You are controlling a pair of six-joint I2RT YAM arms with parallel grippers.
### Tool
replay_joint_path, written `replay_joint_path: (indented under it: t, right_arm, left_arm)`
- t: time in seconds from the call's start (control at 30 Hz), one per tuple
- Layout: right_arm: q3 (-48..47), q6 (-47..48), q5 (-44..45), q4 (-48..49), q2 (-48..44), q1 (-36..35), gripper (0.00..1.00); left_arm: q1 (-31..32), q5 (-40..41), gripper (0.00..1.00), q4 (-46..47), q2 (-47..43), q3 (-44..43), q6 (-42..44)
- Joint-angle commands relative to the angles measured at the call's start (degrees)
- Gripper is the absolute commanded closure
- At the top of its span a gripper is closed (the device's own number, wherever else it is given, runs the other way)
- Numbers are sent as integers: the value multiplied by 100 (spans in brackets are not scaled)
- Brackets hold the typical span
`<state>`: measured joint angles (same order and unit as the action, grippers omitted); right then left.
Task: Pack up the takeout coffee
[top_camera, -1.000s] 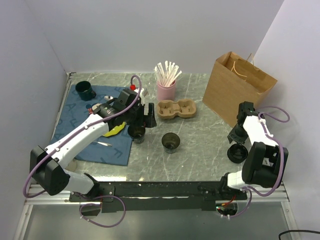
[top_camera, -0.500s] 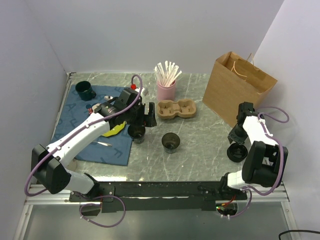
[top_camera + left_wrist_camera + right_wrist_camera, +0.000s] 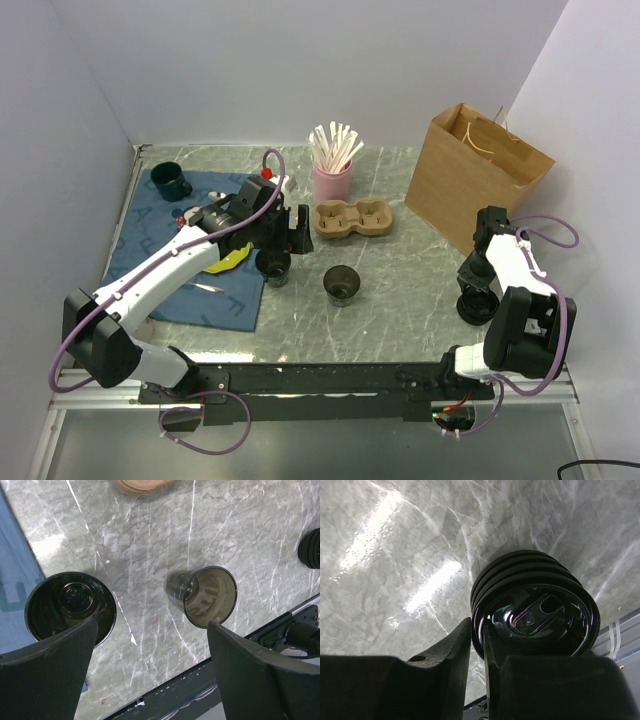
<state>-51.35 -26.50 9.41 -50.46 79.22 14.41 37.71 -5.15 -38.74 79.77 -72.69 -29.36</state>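
Two dark, empty plastic cups stand on the marble table: one (image 3: 273,265) (image 3: 70,605) at the edge of the blue cloth, the other (image 3: 341,284) (image 3: 207,597) to its right. My left gripper (image 3: 283,232) (image 3: 150,680) hangs open above them, its left finger over the first cup's rim. A stack of black lids (image 3: 477,305) (image 3: 535,612) sits at the right. My right gripper (image 3: 474,283) (image 3: 479,645) is down on the stack, its jaws pinched on the rim of the top lid.
A brown pulp cup carrier (image 3: 351,218) lies behind the cups. A pink holder with wooden stirrers (image 3: 333,172) stands behind it. An open brown paper bag (image 3: 475,190) stands at the back right. A dark green cup (image 3: 170,180) sits on the blue cloth (image 3: 170,265).
My right gripper has closed further at the lid stack. The left arm has barely moved.
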Motion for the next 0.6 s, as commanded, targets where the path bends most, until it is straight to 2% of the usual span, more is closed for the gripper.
replay_joint_path:
  t: [0.0, 0.33, 0.5, 0.57]
  right_arm:
    - [-208, -4, 114, -140, -363, 35, 81]
    - [-594, -4, 149, -640, -644, 26, 83]
    - [-1131, 66, -631, -878, -1206, -131, 85]
    - [-1263, 162, -1445, -686, -1391, -193, 85]
  left_arm:
    - [-1, -30, 3, 60, -93, -264, 10]
    - [8, -74, 3, 121, -198, -290, -8]
    - [8, -530, 1, 445, -277, -360, -52]
    - [8, -671, 2, 569, -338, -360, -113]
